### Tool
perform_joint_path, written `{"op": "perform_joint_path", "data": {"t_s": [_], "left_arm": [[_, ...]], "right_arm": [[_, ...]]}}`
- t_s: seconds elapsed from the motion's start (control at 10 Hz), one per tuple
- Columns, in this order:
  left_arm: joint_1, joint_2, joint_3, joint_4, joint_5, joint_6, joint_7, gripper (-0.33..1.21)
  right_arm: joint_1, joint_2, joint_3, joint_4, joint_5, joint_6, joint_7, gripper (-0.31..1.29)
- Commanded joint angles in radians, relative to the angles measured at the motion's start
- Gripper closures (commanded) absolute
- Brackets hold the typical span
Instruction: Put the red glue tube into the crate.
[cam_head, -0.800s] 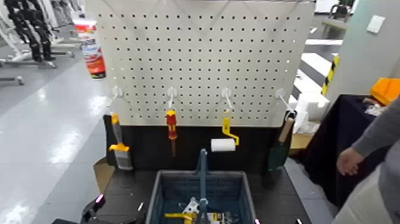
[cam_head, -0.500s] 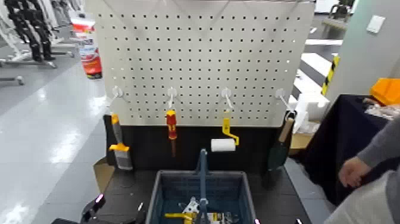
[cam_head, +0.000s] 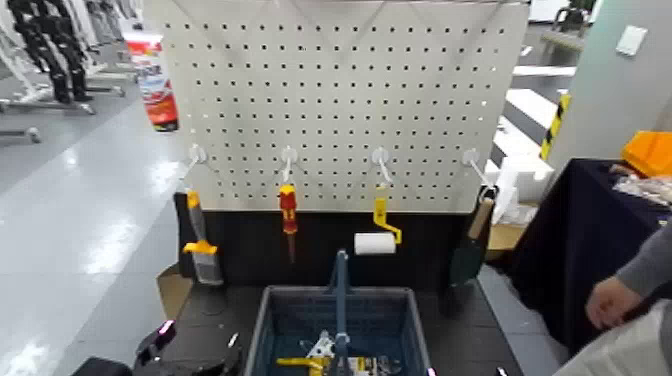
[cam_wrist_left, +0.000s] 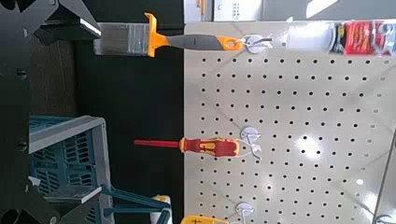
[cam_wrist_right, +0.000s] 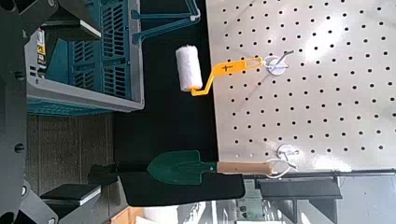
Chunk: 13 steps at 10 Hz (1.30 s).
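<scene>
Pale pegboard (cam_head: 335, 110); glue tube (cam_head: 156, 88) red-and-white, slightly tilted; open left claw (cam_wrist_left: 91, 112) below.

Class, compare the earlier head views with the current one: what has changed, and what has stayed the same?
The person's hand moved down and rightward in the head view. The red glue tube swung slightly left, then back. The left pincer edged slightly up in that view. Nothing was grasped or released. The crate and screwdriver stayed put.
</scene>
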Motion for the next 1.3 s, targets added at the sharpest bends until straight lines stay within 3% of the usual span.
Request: {"op": "perform_joint_path", "data": {"t_s": [0.1, 0.5, 0.8, 1.0, 1.3], "left_arm": [[-0.054, -0.002, 0.045, -0.040, 0.001, 0.106, -0.062, 0.14], [-0.153, 0.000, 0.140, -0.049, 0.046, 0.196, -0.191, 0.15], [-0.250, 0.035, 0.205, -0.059, 0.084, 0.290, -0.289, 0.17], [-0.301, 0.040, 0.240, -0.056, 0.095, 0.319, -0.332, 0.17], [-0.374, 0.080, 0.275, -0.056, 0.113, 0.393, -0.400, 0.17]], "right_arm": [[-0.002, 0.000, 0.002, 0.000, -0.002, 0.000, 0.000, 0.15], [-0.011, 0.003, 0.005, 0.005, -0.006, 0.006, 0.001, 0.15], [-0.023, 0.000, 0.012, 0.012, -0.012, 0.006, 0.005, 0.15], [-0.026, 0.000, 0.011, 0.014, -0.016, 0.006, 0.009, 0.15], [-0.031, 0.000, 0.014, 0.015, -0.019, 0.006, 0.012, 0.14]]}}
